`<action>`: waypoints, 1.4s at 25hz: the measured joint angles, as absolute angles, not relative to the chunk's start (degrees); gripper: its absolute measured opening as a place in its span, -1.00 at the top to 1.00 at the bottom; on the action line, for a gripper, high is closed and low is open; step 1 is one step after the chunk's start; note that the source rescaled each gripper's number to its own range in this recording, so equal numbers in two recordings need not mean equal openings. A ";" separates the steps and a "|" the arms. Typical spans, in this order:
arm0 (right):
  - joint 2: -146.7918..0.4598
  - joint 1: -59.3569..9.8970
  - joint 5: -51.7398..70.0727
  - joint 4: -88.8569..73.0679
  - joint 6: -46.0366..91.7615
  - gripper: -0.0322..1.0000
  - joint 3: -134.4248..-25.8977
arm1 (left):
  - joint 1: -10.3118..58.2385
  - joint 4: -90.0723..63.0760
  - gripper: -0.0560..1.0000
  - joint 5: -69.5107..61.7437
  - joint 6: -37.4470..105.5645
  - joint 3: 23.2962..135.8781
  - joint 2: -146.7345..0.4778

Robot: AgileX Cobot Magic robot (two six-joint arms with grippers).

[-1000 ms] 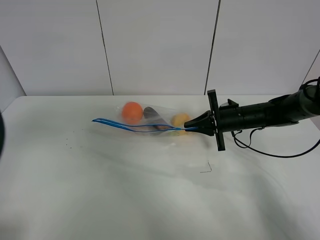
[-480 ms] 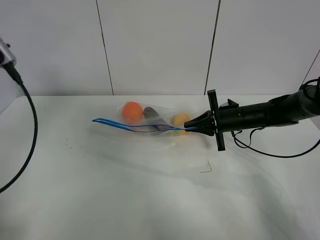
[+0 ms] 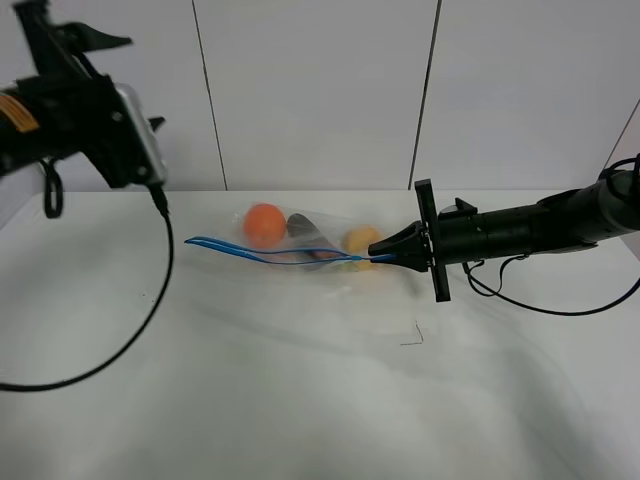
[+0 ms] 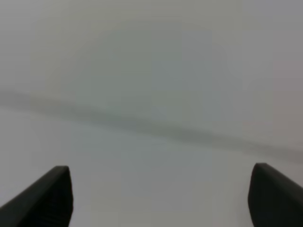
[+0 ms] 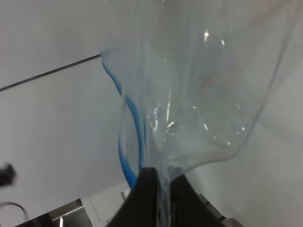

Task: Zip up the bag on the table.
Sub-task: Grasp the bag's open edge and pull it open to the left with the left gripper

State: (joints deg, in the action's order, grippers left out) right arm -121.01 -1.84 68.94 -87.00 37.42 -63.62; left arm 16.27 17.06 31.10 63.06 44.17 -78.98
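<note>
While right hand (image 3: 378,258) pinches end of thin blue zipper strip (image 3: 255,250), clear floppy plastic bag (image 3: 310,235) lies mid white table (image 3: 250,400). Wide open left hand (image 4: 160,166) holds nothing. Bag likely soft, light, slippery; grab strip, not film.

A pale grey wall (image 3: 320,90) of flat panels fills the background, split by two thin dark seams (image 3: 208,95) (one left of the middle, one right), both slightly tilted. Another seam (image 3: 625,135) shows at the far right edge.
</note>
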 joint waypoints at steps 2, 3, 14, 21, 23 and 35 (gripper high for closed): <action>-121.01 -1.84 68.94 -87.00 37.42 0.94 -63.62 | 21.03 17.25 -1.00 31.27 62.95 42.51 -81.26; -121.01 -1.84 68.94 -86.96 37.42 0.94 -63.62 | 23.56 17.38 -1.00 31.52 62.90 41.70 -82.59; -121.01 -1.84 68.94 -86.56 37.42 0.94 -63.62 | 36.04 17.02 -1.00 48.65 61.58 39.51 -100.74; -121.01 -1.84 68.94 -85.84 37.42 0.94 -63.62 | 37.77 16.57 -1.00 50.45 55.67 39.56 -104.03; -121.01 -1.84 68.94 -85.84 37.42 0.94 -63.62 | 38.07 16.57 -1.00 51.01 52.90 39.56 -104.03; -121.01 -1.84 68.94 -85.67 37.42 0.94 -63.62 | 38.18 20.94 -1.00 53.65 45.26 39.94 -104.63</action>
